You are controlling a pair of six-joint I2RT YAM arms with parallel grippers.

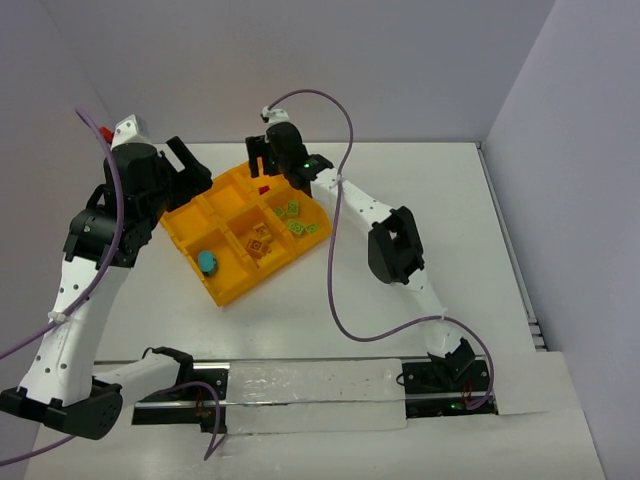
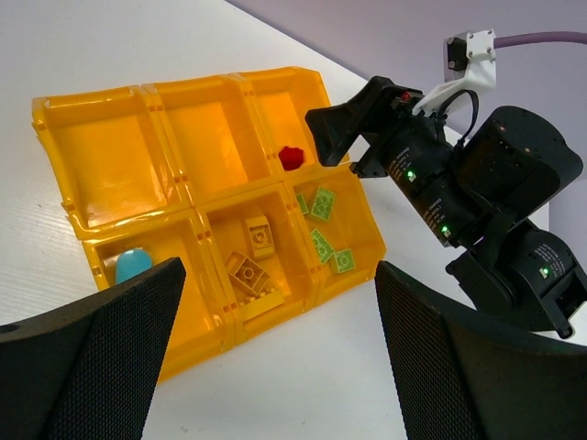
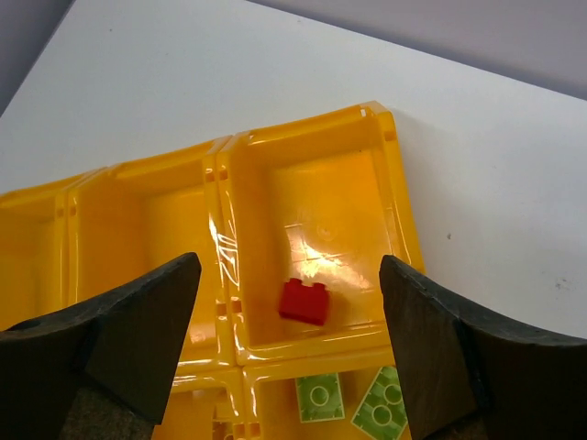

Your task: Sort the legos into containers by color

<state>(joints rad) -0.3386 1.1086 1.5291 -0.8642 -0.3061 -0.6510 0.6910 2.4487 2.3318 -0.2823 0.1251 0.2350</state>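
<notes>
The right hand [image 3: 289,263] is held wide over a corner compartment [image 3: 396,183]; 1 red lego [image 3: 304,302] is seen beneath it, sorted apart from the green legos [image 3: 321,397].

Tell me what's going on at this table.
Two arms are sorting lego bricks by colour into an orange-yellow tray. The right tool hangs open and empty over the corner compartment where a red brick lies. The left tool is open too, holding nothing, off to the tray's side. Green bricks, yellow-orange bricks and a teal brick each sit in their own compartments.
</notes>
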